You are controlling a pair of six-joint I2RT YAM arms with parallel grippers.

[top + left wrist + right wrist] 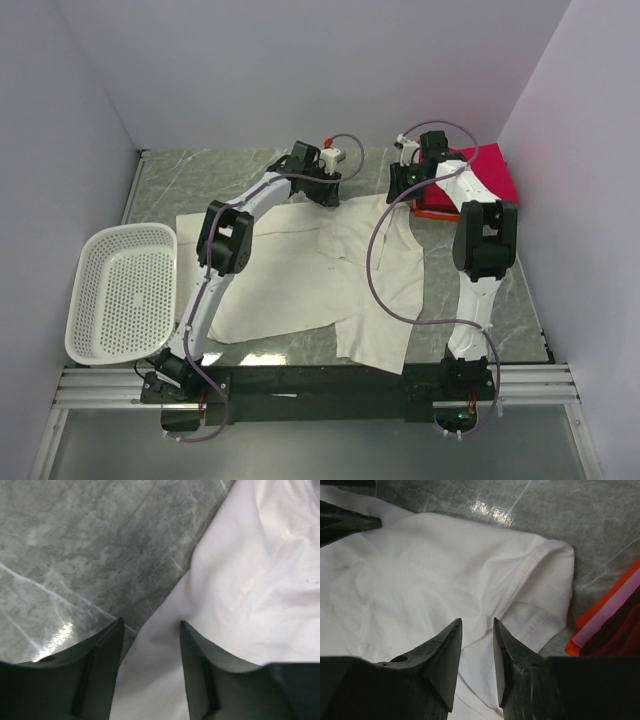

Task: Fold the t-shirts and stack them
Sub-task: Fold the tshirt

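Observation:
The large cream-white t-shirt (320, 275) lies spread on the grey marble table. My left gripper (322, 190) is open at the shirt's far edge, its jaws straddling the cloth edge (165, 645) with nothing pinched. My right gripper (405, 185) is open over the shirt's far right sleeve (540, 587), jaws apart above a crease. The crimson-pink t-shirt (488, 170) sits folded at the far right on an orange-red t-shirt (432, 212); their edges show in the right wrist view (610, 625).
A white perforated basket (122, 290) stands at the left edge of the table. Grey walls close in the left, back and right. The folded stack sits right beside my right gripper. The left gripper's tip shows in the right wrist view (345, 522).

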